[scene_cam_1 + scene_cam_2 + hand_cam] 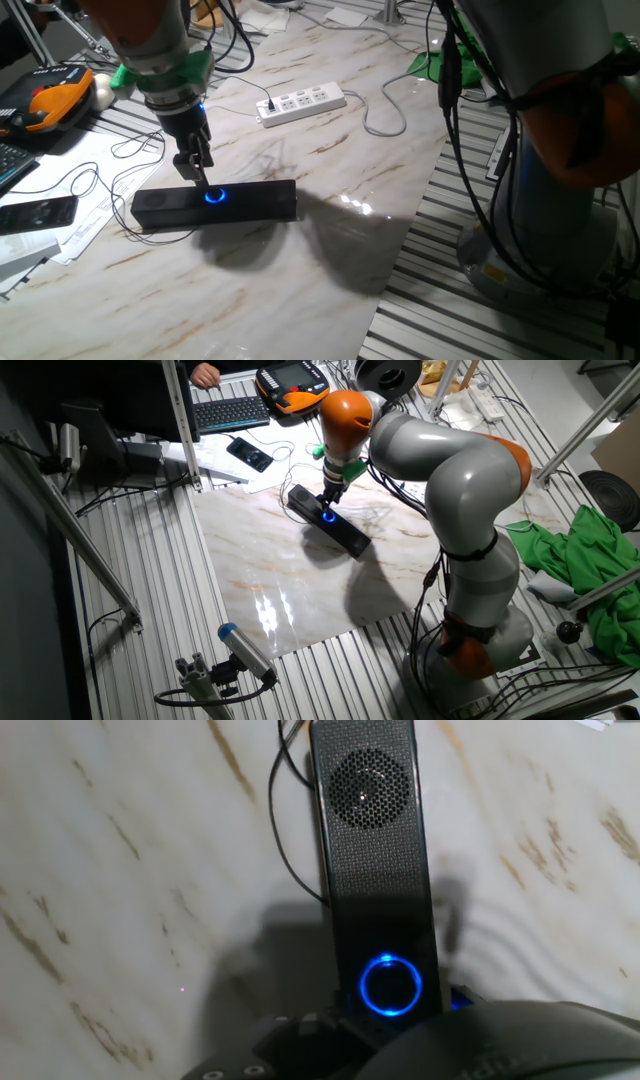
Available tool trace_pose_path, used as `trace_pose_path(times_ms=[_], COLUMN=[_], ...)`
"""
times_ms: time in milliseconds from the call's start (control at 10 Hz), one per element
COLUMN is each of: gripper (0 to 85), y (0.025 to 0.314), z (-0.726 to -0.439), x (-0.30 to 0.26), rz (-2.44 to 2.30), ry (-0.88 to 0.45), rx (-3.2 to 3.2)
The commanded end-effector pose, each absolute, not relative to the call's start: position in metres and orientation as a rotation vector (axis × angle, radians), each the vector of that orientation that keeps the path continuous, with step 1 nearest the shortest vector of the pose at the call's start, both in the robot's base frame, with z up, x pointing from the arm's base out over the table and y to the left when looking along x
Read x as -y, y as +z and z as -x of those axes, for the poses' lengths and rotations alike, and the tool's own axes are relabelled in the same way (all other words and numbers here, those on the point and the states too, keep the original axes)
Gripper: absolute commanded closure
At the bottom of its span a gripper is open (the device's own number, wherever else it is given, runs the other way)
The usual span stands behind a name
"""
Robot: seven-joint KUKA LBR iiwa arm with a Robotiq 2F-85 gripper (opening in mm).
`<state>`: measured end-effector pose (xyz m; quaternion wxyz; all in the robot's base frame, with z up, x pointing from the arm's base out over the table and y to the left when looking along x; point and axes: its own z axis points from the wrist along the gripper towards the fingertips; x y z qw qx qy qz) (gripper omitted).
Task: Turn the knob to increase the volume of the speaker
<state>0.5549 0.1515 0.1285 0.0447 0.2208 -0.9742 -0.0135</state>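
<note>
The arm reaches steeply down, its gripper poised directly above the blue-ringed round knob of the long black speaker, fingers part open.

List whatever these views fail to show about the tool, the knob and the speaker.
- Tool: exactly how far open cannot be told. In both fixed views the fingers are too small; the hand view shows them only as dark blurred parts at its bottom edge.
- Knob: contact with the tool is unclear in every view, and no volume marking is readable.
- Speaker: its near end is hidden by the housing in the hand view.
- Cable: cut off by the top edge.
</note>
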Motion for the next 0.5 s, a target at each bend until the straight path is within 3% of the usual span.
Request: trace_pose_path(times_ms=[0, 400], gripper=[34.0, 34.0], y=[0.1265, 0.1216], z=[-0.5555, -0.5562], x=[-0.1515, -0.1507], rz=[-0.675, -0.675], ry=[-0.045, -0.048], rx=[2.977, 2.976])
